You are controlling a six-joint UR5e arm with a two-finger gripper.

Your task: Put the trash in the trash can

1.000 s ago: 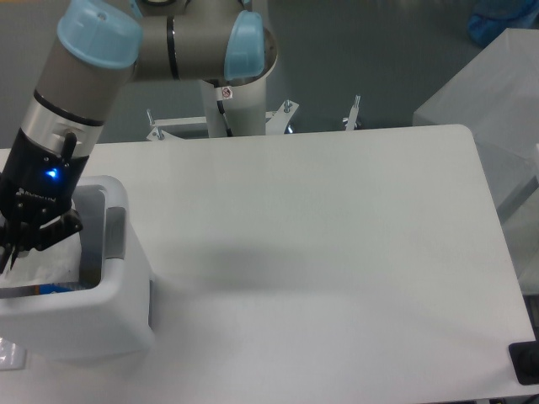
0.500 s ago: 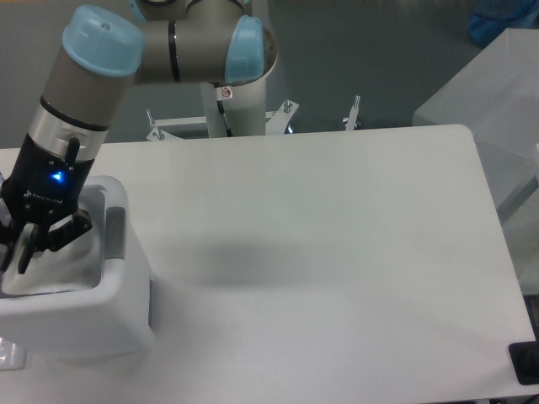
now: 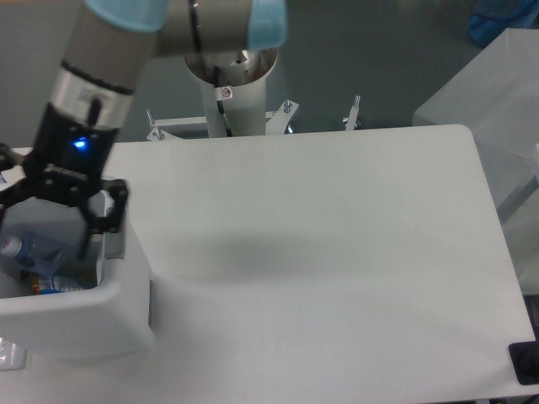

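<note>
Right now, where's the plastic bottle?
The bottle lies inside the trash can at the table's left edge, beneath the open gripper.

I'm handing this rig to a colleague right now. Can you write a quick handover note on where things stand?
Gripper: open, empty, raised above the trash can at the table's left edge.
Bottle: lying inside the can; its bluish plastic shows below the gripper.
White wrapper: I cannot pick it out in this view. A small clear scrap lies at the can's lower left, unclear what it is.
Done: bottle binned.
Left: confirm where the wrapper is, then retract the arm.
</note>
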